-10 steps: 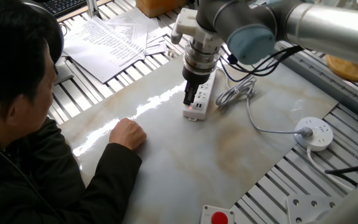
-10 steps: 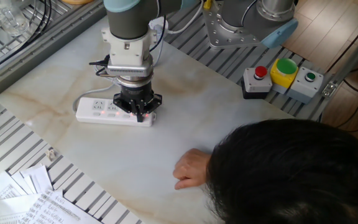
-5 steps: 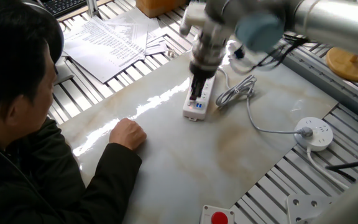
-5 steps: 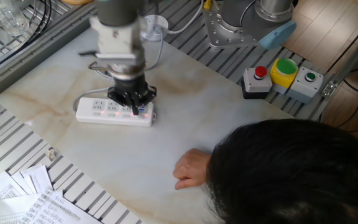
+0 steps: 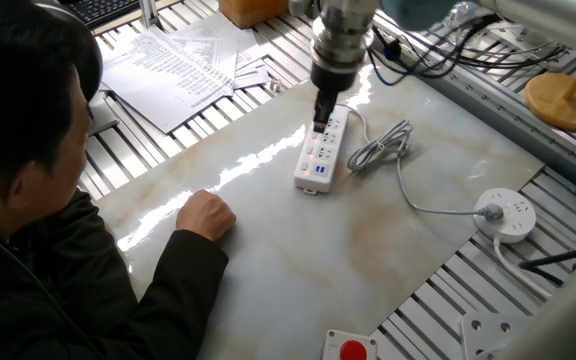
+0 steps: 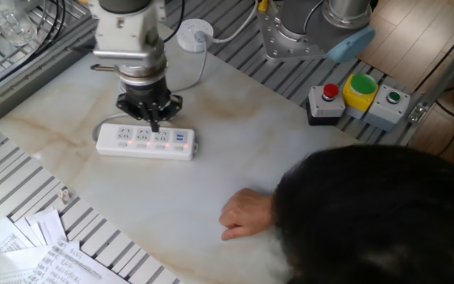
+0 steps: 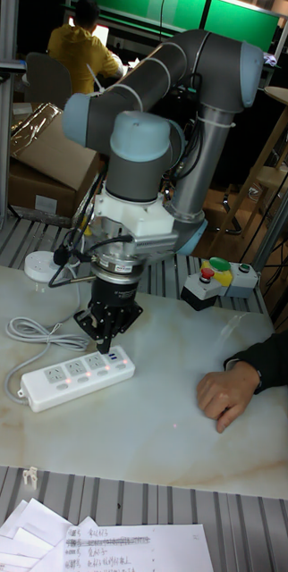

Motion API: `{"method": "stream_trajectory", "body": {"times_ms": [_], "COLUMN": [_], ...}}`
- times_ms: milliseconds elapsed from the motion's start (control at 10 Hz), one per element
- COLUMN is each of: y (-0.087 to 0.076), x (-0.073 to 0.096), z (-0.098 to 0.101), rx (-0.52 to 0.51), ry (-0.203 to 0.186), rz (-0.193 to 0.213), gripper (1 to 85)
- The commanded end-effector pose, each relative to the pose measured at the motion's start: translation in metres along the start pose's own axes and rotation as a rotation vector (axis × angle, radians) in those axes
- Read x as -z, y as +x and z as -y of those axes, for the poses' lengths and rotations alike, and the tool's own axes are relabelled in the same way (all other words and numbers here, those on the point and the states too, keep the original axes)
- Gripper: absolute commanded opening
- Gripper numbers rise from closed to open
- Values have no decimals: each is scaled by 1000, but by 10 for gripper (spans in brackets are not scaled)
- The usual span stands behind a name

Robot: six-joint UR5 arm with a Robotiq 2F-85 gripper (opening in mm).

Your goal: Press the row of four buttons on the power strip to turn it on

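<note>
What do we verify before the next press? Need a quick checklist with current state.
1. Gripper lined up over the power strip: ok, tip sits above its middle.
2. Tip contact with the strip: none, the tip is above it.
3. Finger state: closed.
4. Row of four buttons lit: red glows show along the edge, all four are on.
5. Person's hand clear: ok, resting on the table apart from the strip.
6. Cable out of the gripper's way: ok, bundled beside the strip.
</note>
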State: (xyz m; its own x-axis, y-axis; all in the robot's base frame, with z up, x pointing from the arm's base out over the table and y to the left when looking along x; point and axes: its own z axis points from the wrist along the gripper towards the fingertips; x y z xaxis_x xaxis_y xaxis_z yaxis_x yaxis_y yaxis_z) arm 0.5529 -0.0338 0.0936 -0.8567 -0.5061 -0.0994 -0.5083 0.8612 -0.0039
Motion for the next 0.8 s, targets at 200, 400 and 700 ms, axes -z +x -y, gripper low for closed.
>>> {"method": "stream_trajectory", "body": {"times_ms": [200, 400, 700], "y": [-57, -73, -79], "x": [20, 25, 22], "z": [0, 5, 7], "rx": [-160, -156, -145], "ry": [31, 49, 52], "rz": [47, 66, 81], "gripper": [10, 10, 10]}}
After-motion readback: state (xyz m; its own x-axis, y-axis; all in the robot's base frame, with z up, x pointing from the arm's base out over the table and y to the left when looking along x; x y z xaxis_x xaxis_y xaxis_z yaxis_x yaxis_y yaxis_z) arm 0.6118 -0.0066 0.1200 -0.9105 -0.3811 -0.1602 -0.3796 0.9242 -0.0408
